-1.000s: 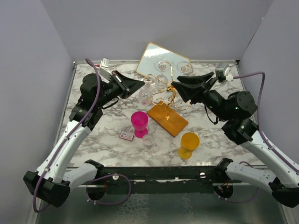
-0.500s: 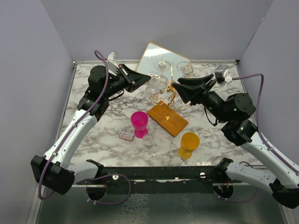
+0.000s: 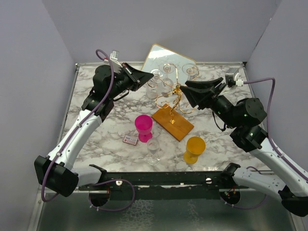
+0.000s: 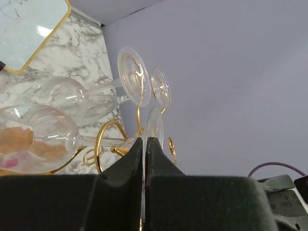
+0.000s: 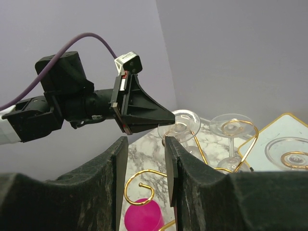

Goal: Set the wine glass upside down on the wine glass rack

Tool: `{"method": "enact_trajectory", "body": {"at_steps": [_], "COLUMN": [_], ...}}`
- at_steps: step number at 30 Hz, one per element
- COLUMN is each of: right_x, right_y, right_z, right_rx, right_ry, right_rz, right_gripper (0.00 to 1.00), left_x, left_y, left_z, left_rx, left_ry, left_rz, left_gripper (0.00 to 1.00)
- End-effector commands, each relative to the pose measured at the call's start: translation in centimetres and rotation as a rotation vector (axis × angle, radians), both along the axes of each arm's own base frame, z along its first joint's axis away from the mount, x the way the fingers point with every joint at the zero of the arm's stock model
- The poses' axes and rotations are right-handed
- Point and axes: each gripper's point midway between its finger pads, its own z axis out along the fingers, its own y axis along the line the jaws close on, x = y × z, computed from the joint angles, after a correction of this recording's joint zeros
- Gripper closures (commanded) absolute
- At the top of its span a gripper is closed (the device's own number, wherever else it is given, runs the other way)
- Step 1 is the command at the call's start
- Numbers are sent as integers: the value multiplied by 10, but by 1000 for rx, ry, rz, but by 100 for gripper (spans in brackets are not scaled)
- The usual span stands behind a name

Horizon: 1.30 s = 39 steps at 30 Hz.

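Observation:
My left gripper (image 3: 148, 76) is shut on the thin foot (image 4: 155, 124) of a clear wine glass (image 3: 153, 89). The glass is upside down, its stem lying in a curled gold arm of the wine glass rack (image 3: 174, 96). In the left wrist view the gripper (image 4: 144, 139) pinches the foot edge-on and the bowl (image 4: 38, 139) lies to the left. The rack stands on an orange-brown wooden base (image 3: 174, 124). My right gripper (image 3: 188, 91) is open and empty, right of the rack's top. In the right wrist view its gap (image 5: 146, 142) faces the left gripper (image 5: 166, 118) and a gold curl (image 5: 142, 185).
Two other clear glasses (image 4: 132, 82) (image 4: 161, 86) hang on the rack. A gold-framed whiteboard (image 3: 161, 55) leans at the back. In front stand a pink cup (image 3: 143, 126), an orange cup (image 3: 195, 147), an upright clear glass (image 3: 153, 149) and a small card (image 3: 130, 139).
My left arm has moved toward the back of the table, carrying the glass from beside the rack onto its left arm. My right gripper has barely moved.

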Motion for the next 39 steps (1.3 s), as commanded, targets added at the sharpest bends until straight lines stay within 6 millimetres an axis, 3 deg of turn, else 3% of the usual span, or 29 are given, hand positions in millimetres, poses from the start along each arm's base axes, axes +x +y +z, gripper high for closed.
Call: {"method": "enact_trajectory", "body": {"at_steps": [1, 11, 25, 36, 39], "right_x": [0, -2, -1, 16, 16], "right_y": [-3, -5, -8, -24, -31], "right_z": [-1, -7, -17, -48, -50], "right_rx": [17, 17, 30, 55, 71], "right_ry": [17, 48, 106, 285, 298], "right_rz": [-12, -9, -23, -155, -177], "right_gripper": [64, 64, 64, 67, 67], "left_x": [7, 1, -17, -31, -30], "left_y": [8, 30, 17, 8, 8], "left_z": [25, 11, -2, -22, -25], "left_rx": [-21, 69, 55, 102, 122], "left_ry": [-97, -82, -22, 48, 57], "left_rz": [54, 145, 24, -80, -80], "left_gripper": [100, 100, 99, 79, 68]}}
